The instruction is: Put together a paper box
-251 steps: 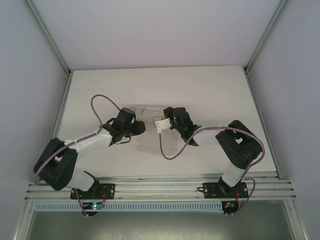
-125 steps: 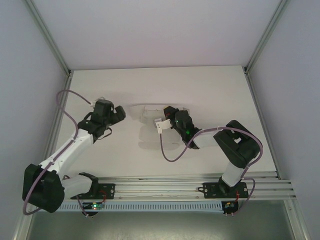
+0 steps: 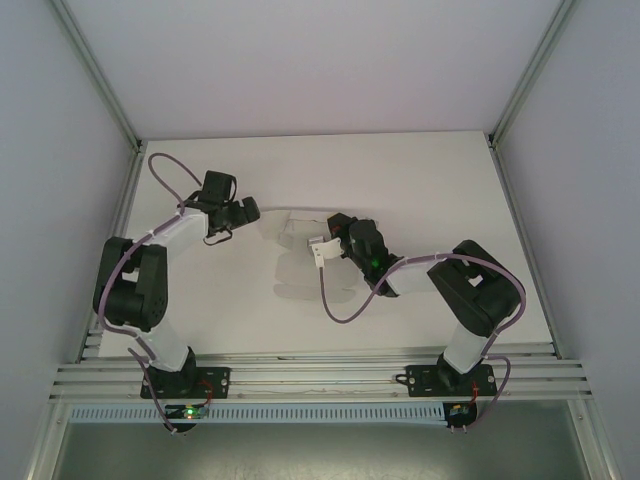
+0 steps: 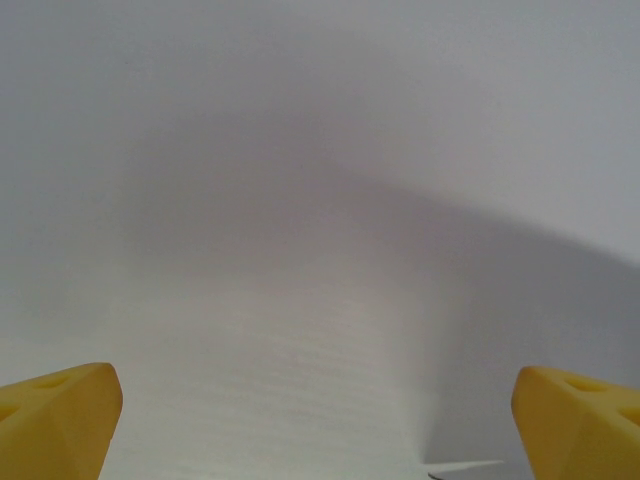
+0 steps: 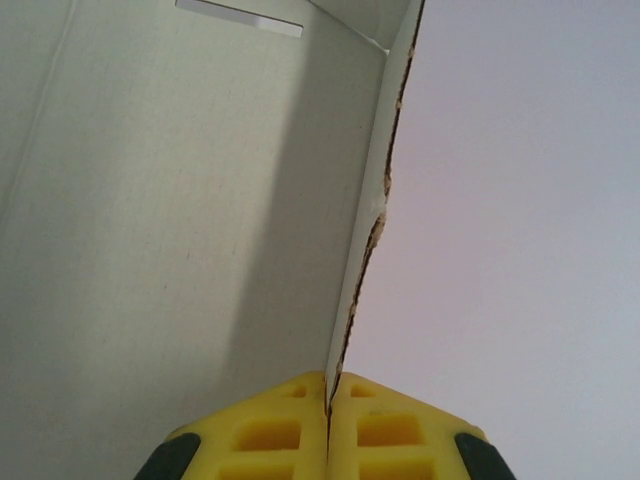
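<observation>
- Paper box [image 3: 298, 228]: seen from the top camera, the white card lies on the white counter [image 3: 440, 180] at the centre of the frame, between the two grippers. It is partly opened, not closed up. A raised panel sits towards the upper part and a paler panel spreads below it towards the lower centre.
- Right gripper [image 3: 328, 238]: it sits at the right-hand edge of the card, just right of frame centre. In the right wrist view the gripper [image 5: 328, 425] has its yellow fingers [image 5: 270, 435] pressed together on a thin upright card edge. The raw edge runs from the bottom centre to the upper right of that frame. Held firmly on the card.
- In that wrist view, the inner face of the paper box [image 5: 180, 200] occupies the left half. A narrow slot [image 5: 238, 18] is at the upper left.
- Left gripper [image 3: 255, 214]: upper left of centre in the top view, just beside the left edge of the card. Contact cannot be confirmed.
- In the left wrist view the gripper [image 4: 320, 425] has its yellow fingertips [image 4: 55, 420] in the two lower corners, wide apart, with nothing between them. They are over a plain white surface.
- Purple cables [image 3: 165, 168] loop along both arms.
- An aluminium rail [image 3: 320, 372] crosses the lower frame and carries both bases.
</observation>
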{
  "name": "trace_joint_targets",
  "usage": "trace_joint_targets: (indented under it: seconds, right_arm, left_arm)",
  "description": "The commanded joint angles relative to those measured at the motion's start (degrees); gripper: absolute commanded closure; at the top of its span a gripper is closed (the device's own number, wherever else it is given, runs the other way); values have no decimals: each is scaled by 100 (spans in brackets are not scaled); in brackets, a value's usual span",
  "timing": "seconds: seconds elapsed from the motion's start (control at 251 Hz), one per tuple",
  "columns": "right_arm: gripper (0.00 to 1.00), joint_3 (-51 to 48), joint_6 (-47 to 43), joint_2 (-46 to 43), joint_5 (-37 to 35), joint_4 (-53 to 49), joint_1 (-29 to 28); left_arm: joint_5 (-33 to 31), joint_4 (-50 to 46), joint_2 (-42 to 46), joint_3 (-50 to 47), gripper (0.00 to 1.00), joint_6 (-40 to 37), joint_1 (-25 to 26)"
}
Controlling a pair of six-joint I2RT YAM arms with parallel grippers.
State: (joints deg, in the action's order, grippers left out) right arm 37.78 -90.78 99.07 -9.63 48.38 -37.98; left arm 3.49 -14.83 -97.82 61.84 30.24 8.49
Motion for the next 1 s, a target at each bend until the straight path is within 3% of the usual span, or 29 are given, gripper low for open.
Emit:
trace_joint_targets:
  seconds: [0.0, 0.395, 0.631, 0.798, 0.994]
  right_arm:
    - [100, 75, 122, 82, 207, -419, 56]
    - [100, 71, 254, 59, 211, -372, 134]
    - [100, 68, 316, 7, 266, -435, 140]
    - [100, 89, 333, -4, 271, -505, 133]
    - [100, 90, 377, -49, 281, -540, 133]
  left_arm:
    - [808, 253, -164, 148, 0, -516, 37]
    - [2993, 1968, 271, -905, 7, -1069, 244]
    - [3156, 2011, 23, -691, 14, -1327, 434]
    - [3657, 2310, -60, -671, 21, -1495, 551]
    - [3194, 2103, 149, -771, 27, -1732, 674]
